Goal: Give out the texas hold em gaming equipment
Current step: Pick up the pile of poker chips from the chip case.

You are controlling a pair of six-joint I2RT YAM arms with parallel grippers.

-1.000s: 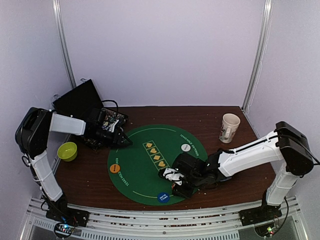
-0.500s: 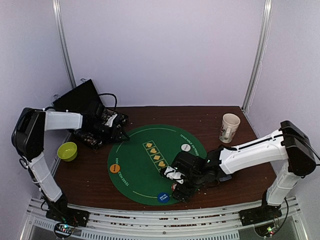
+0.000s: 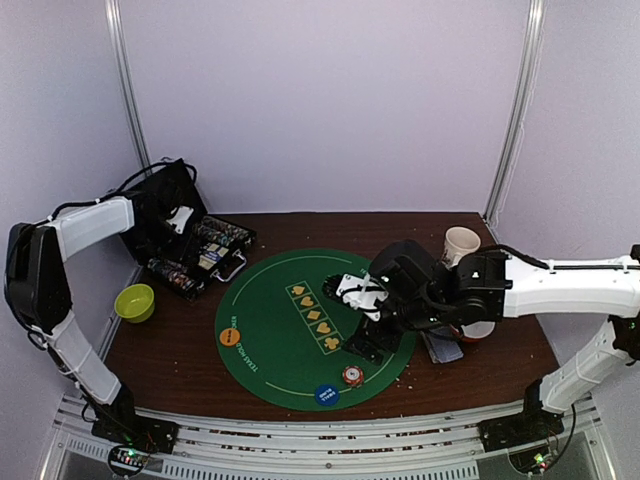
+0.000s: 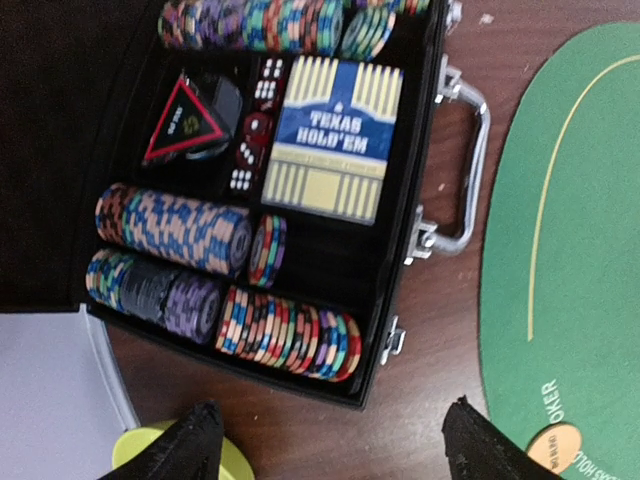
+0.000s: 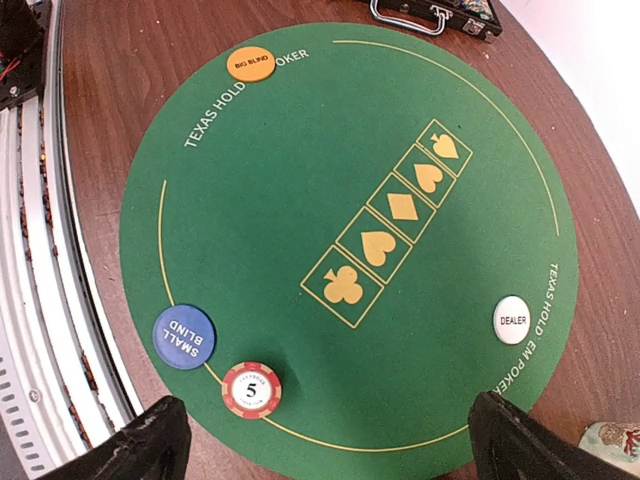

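**Distribution in progress.** Three discs were laid on the green mat (image 5: 300,180): one orange disc (image 5: 250,64) at its left edge, one blue disc (image 5: 184,336) at its near edge and one white disc (image 5: 511,319) toward its right, with one red chip (image 5: 251,389) set just beside the blue disc. The right claw (image 5: 325,437) was held wide open and empty above the mat. The left claw (image 4: 335,445) was also spread, gripping nothing, above the open case (image 4: 412,150), in which one card box (image 4: 330,140) and several rows of chips (image 4: 285,335) were stored.

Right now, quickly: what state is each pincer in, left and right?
Left pincer: open, holding nothing, near the chip case.
Right pincer: open, holding nothing, above the green mat.
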